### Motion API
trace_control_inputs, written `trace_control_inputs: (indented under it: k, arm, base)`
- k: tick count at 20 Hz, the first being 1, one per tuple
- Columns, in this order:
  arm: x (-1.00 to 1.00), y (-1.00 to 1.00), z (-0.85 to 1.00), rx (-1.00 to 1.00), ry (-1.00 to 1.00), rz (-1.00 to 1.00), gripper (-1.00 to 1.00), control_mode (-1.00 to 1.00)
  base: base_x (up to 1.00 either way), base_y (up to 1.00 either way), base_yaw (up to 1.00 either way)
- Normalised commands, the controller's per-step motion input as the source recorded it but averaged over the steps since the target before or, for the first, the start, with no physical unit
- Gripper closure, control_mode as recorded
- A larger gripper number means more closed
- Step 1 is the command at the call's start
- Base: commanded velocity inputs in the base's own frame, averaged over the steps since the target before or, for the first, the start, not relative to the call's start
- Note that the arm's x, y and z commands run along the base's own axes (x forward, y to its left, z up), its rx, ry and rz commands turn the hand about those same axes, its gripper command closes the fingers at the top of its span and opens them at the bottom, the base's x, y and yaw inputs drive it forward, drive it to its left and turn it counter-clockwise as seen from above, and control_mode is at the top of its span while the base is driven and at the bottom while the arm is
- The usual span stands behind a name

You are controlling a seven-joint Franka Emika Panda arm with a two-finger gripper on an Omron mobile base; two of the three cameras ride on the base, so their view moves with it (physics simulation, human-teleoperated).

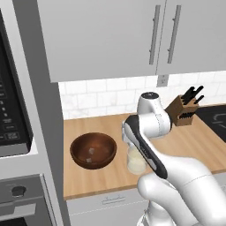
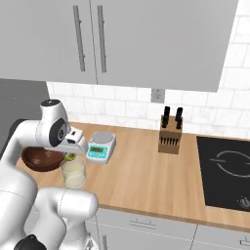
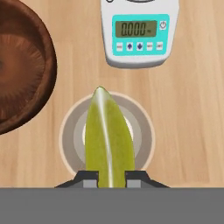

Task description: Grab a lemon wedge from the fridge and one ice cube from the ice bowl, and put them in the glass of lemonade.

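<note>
- Hand view: lemon wedge (image 3: 108, 140) clamped between the two finger tips (image 3: 89, 177), pointing away from the camera, directly over the mouth of the glass of lemonade (image 3: 70, 131); tip of the wedge reaches just past the far rim.
- Hand (image 3: 111, 177) judged clenched on the wedge; the fruit fills the gap between the tips.
- Right base view: hand (image 2: 72, 152) just above the glass of lemonade (image 2: 73, 172), small yellow-green lemon wedge (image 2: 71, 156) visible at the rim. Whether its tip touches the liquid: cannot tell.
- Glass set near the front edge of the counter (image 2: 141, 180), toward its left end, just beside the ice bowl (image 2: 41, 158); digital scale (image 2: 101, 145) behind it, toward the wall.
- Left base view: ice bowl (image 1: 93, 150) with two pale ice cubes; nearer ice cube (image 1: 89, 160) on the bowl floor, apart from the other. Glass of lemonade (image 1: 136, 162) partly hidden by the arm.
- Step in hand, as judged: delivery of the wedge, first of the two items; ice not yet fetched.
- Next move calls for: opening of the fingers while centred over the glass so the wedge drops inside, then a straight lift clear of the rim.
- After that: short shift toward the left end of the counter, over the bowl, for a single cube. Small, likely slippery target; narrow, well-centred pinch needed.
</note>
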Motion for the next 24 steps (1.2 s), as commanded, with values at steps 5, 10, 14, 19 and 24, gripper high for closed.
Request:
trace_control_inputs:
  k: [5, 10, 14, 19, 24]
  arm:
    - [0.04, 0.0, -0.01, 0.0, 0.0, 0.0, 1.0, -1.0]
    - [0.0, 0.0, 0.0, 0.0, 0.0, 0.0, 1.0, -1.0]
    - [0.0, 0.0, 0.0, 0.0, 0.0, 0.0, -1.0, -1.0]
    - [0.0, 0.0, 0.0, 0.0, 0.01, 0.0, -1.0, -1.0]
    - [0.0, 0.0, 0.0, 0.0, 0.01, 0.0, -1.0, -1.0]
  base:
    - [0.0, 0.0, 0.0]
    - [0.0, 0.0, 0.0]
    - [0.0, 0.0, 0.0]
    - [0.0, 0.0, 0.0]
    - [0.0, 0.0, 0.0]
